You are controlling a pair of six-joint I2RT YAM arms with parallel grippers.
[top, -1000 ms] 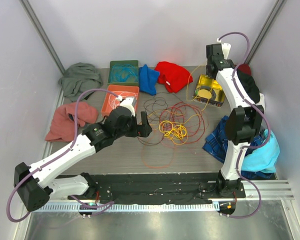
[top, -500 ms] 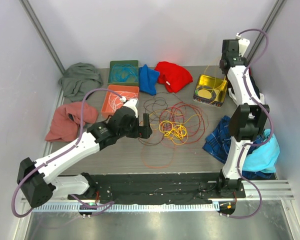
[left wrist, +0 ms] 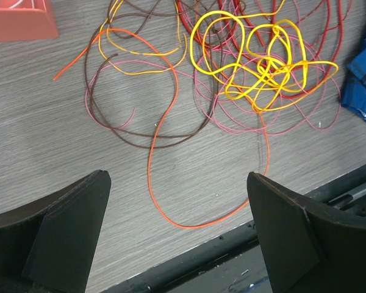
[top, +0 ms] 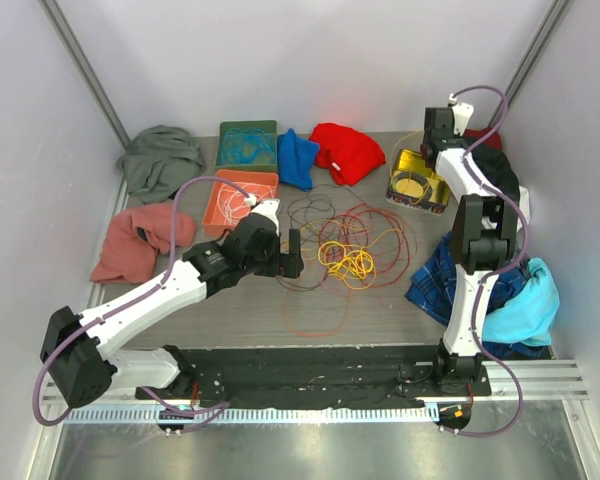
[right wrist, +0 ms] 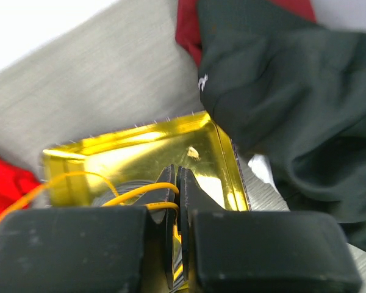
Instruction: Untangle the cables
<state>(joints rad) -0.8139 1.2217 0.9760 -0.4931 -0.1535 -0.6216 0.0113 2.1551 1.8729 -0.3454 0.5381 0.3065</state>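
Logging the table (top: 230, 300), we are finding the job partly done.

- **Tangle:** Ahead of the left gripper (left wrist: 177, 180), the main tangle (top: 350, 248) of cables is lying spread on the wood. A yellow cable (left wrist: 262, 61) is knotting over red loops (left wrist: 322, 27). A brown cable (left wrist: 110, 119) and an orange cable (left wrist: 158, 152) are sweeping back toward the fingers.
- **Trays:** We are reading three trays as sorted output.
  - An orange tray (top: 220, 215), ahead and to the left of the left gripper, is holding a white cable (top: 238, 190).
  - A green tray (top: 270, 128), farther beyond it, is holding a blue cable (top: 245, 148).
  - A gold tray (right wrist: 128, 152), just past the tips of the right gripper (right wrist: 178, 183), is lying under an amber cable (right wrist: 134, 194).
- **Right gripper:** Its jaws are pressing together on the amber cable, which is arching out to the gripper's left over the gold tray.
- **Left gripper:** Its fingers (left wrist: 67, 226) are standing wide apart with nothing between them, and it is hovering just short of the orange cable's near loop.

We are judging two strands as binned and a third as going in. The yellow, red, brown and orange strands in the heap are what is left to separate.
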